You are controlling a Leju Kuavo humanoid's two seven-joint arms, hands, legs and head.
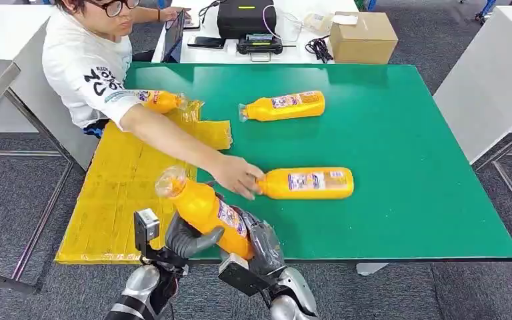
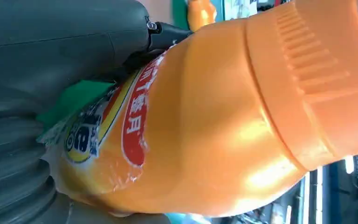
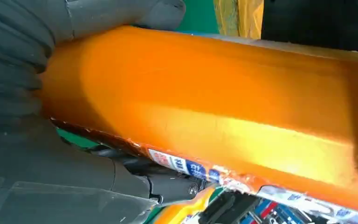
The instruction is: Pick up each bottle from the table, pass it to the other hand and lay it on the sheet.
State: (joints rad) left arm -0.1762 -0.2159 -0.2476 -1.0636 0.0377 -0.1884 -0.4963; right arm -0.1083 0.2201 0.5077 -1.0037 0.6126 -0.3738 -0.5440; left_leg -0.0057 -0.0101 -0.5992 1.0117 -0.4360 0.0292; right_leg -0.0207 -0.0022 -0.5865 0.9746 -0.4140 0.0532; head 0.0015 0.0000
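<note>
Both robot hands, left robot hand (image 1: pixel 185 241) and right robot hand (image 1: pixel 261 248), grip one tilted orange bottle (image 1: pixel 207 208) above the green desk's (image 1: pixel 407 167) near edge, grey carpet around. Two bottles (image 1: pixel 307 183) (image 1: pixel 283 105) lie on the desk, another (image 1: pixel 162 101) on the yellow sheet (image 1: pixel 113 193); a person's hand (image 1: pixel 239 176) touches the nearest

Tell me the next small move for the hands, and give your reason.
Probably the right hand should let go. Both hands grip the raised bottle at the table's near edge, so the pass looks half done; the left hand, nearer the yellow sheet, can then carry it over and lay it down.
</note>
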